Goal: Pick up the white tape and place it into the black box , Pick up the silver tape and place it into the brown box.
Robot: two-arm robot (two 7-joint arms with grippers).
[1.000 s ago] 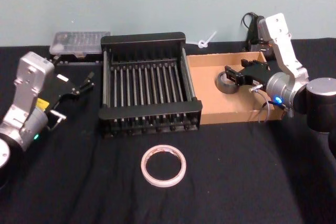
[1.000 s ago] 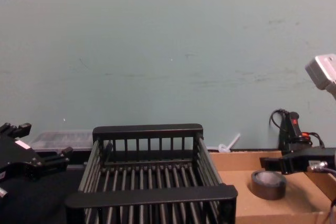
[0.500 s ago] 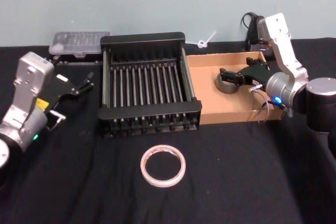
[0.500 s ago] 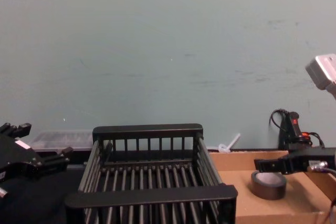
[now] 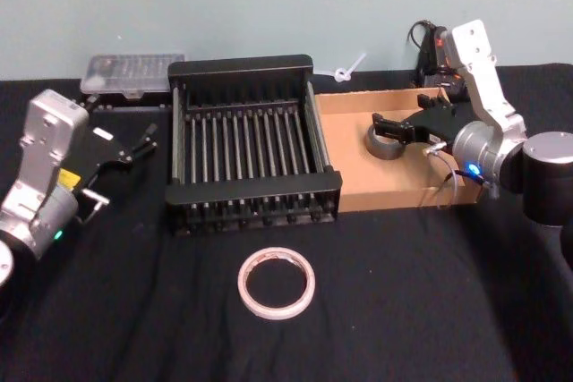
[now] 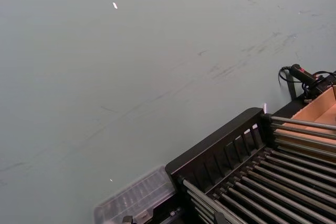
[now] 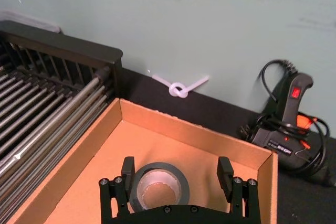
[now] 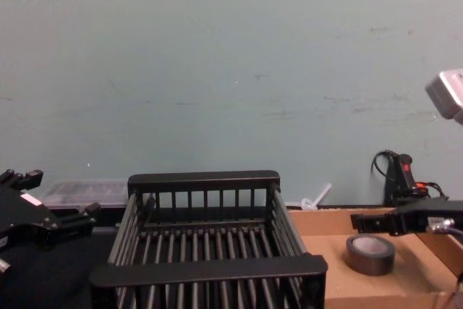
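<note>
Silver tape lay in the brown box; white tape lay on the table.

At far left, the left gripper (image 5: 143,140) was held idle beside a clear case (image 5: 130,73), its fingers parted wide on nothing. The black box (image 5: 242,69) was seen in the middle, with the white tape (image 5: 277,283) flat on the black cloth before it. To the right, the silver tape (image 7: 157,192) was lying in the brown box (image 5: 358,187), the right gripper (image 7: 175,174) raised just above it with fingers spread wide. A black tool (image 7: 291,121) with cable was seen behind the box.
</note>
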